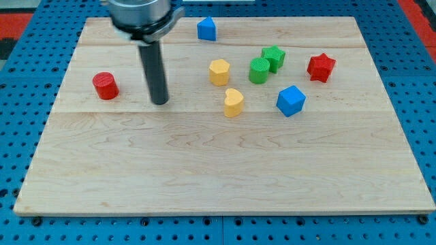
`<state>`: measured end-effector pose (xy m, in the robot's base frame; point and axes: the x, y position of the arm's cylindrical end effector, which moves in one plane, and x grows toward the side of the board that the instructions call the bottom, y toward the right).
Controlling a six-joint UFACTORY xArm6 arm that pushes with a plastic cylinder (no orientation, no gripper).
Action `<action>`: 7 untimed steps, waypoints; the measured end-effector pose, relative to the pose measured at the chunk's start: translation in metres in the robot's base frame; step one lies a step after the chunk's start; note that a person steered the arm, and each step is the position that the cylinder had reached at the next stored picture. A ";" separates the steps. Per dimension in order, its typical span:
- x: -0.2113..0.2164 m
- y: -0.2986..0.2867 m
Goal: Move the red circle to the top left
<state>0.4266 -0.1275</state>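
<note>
My tip [160,102] rests on the board [204,177], just at 3 o'clock of the red circle [105,86], near it but apart. The rod ends bare, gripping nothing. The circle sits at the board's 9 to 10 o'clock edge. At 3 o'clock of the tip lie 2 yellow blocks [219,71] [234,102], 2 touching green blocks [259,70] [274,57], a blue cube [291,100] and a red star [321,67]. Another blue block [206,28] sits at 12 o'clock.

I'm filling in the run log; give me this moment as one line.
tool: my tip on board, right of red circle, apart | red circle: left side, not yet top left | nearest other: yellow blocks
</note>
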 end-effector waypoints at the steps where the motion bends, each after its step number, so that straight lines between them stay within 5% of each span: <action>1: -0.014 -0.052; 2: -0.069 -0.077; 3: -0.045 -0.034; 5: -0.090 -0.136; 7: -0.083 -0.114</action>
<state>0.3441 -0.2414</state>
